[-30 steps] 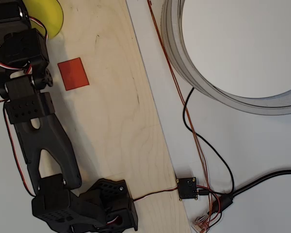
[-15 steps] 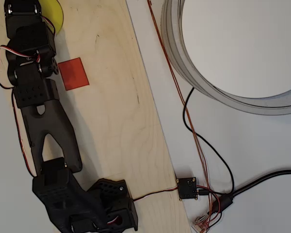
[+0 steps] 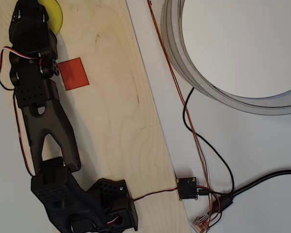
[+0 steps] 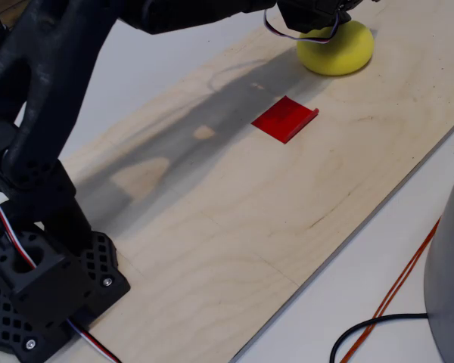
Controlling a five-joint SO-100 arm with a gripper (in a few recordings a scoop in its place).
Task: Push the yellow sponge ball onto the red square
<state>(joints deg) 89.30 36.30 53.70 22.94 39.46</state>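
I see the yellow sponge ball [image 4: 337,48] on the plywood board [image 3: 116,121], at the top edge of the overhead view — half covered by the black arm [image 3: 36,73]. The red square [image 3: 73,73] lies flat, well apart from it, one edge curled up in the fixed view; its sides run slightly askew to the board's edge. Tool's jaws hidden — cannot tell. I can read no writing.

Matt foam yellow sponge ball [image 4: 339,47], pale smooth-grained plywood board [image 4: 287,204] (faintly scuffed), probably paper-thin red square [image 4: 284,119].
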